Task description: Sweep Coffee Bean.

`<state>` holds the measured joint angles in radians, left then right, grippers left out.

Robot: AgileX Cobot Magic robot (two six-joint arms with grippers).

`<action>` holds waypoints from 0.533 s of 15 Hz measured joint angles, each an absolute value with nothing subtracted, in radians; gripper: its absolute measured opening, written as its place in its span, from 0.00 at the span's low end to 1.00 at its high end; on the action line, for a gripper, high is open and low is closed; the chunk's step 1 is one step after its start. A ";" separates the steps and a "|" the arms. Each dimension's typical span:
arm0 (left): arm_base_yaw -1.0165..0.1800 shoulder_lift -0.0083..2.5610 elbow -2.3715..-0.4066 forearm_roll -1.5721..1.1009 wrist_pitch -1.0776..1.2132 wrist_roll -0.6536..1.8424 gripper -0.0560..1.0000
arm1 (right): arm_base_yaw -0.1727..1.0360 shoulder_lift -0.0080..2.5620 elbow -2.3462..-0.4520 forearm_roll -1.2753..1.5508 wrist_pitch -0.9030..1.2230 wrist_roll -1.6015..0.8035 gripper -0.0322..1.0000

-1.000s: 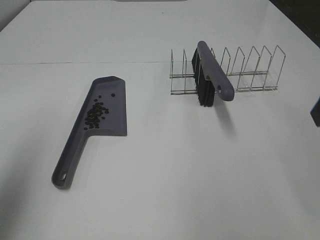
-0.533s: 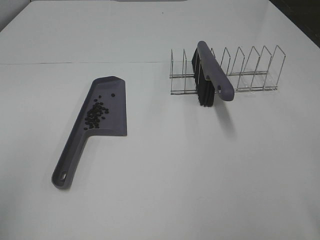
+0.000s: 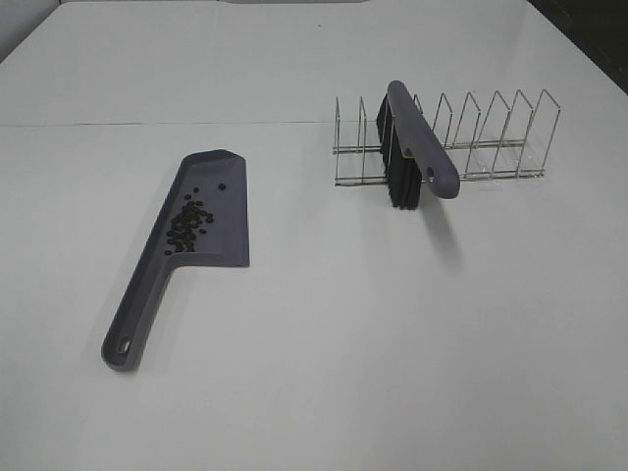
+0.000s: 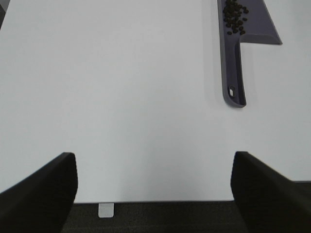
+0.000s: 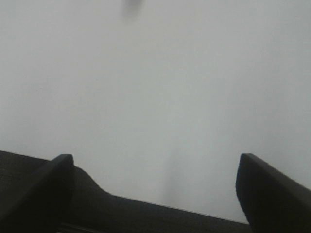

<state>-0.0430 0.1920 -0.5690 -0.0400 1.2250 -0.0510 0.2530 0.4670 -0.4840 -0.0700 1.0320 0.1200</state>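
The coffee beans (image 3: 188, 223) lie in a small dark heap inside the purple-grey dustpan (image 3: 214, 234), which rests flat on the white table, left of centre, handle toward the front. The left wrist view shows the same beans (image 4: 234, 17) and the dustpan's handle (image 4: 233, 73). A brush (image 3: 420, 149) with a purple-grey handle and black bristles leans in the wire rack (image 3: 491, 137) at the back right. Neither arm appears in the exterior high view. My left gripper (image 4: 154, 189) is open over the table's front edge, far from the dustpan. My right gripper (image 5: 155, 189) is open above bare table.
The table's front edge (image 4: 155, 201) shows in the left wrist view, with a small grey tab (image 4: 106, 209) below it. A seam line (image 3: 157, 124) crosses the table at the back.
A dark shape at the right edge of the exterior high view one second ago has left the frame. Dustpan, beans and brush have not moved.
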 joint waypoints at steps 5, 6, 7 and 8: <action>-0.043 0.047 -0.565 -0.040 1.219 0.000 0.78 | 0.253 0.341 -0.461 -0.039 1.106 0.116 0.77; -0.043 0.037 -0.565 -0.040 1.215 0.000 0.78 | 0.253 0.313 -0.461 -0.034 1.107 0.114 0.77; -0.043 0.024 -0.565 -0.040 1.202 0.007 0.78 | 0.253 0.285 -0.461 -0.029 1.107 0.114 0.77; -0.043 0.018 -0.565 -0.040 1.200 0.007 0.78 | 0.253 0.257 -0.461 -0.028 1.107 0.114 0.77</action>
